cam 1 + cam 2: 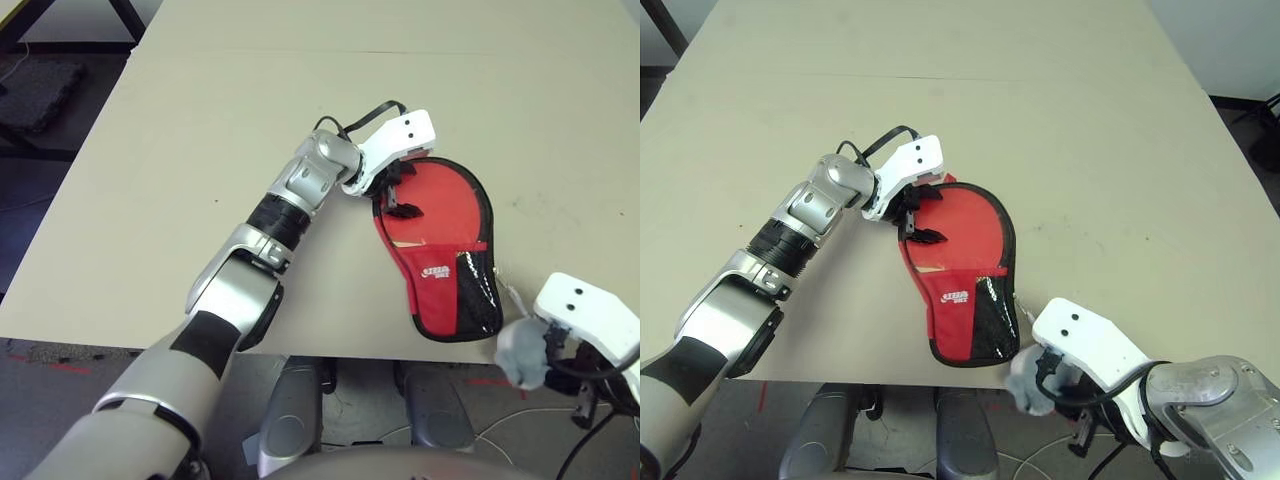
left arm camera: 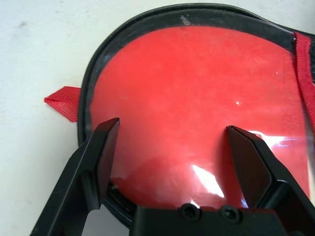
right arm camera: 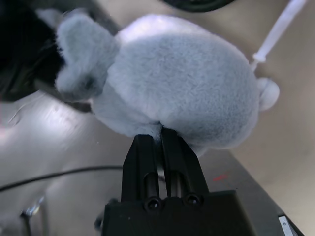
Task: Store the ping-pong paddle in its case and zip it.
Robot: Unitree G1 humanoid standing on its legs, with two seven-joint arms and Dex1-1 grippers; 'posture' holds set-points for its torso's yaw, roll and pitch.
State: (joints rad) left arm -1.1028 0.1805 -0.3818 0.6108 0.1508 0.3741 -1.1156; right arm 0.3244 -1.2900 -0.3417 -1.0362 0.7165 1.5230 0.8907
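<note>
held off the bench edge, the pom-pom is pinched in the right gripper jaws. left gripper jaws stand open over the case, paddle seen inside. pulling should be steady along the zip, case pinned.

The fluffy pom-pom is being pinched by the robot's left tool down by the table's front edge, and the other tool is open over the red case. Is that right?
Almost. The right tool pinches the fluffy pom-pom, not the left one; the right wrist view shows its fingers shut on the fluff. It is down by the front edge of the table. The left tool is the one open over the red case.
</note>
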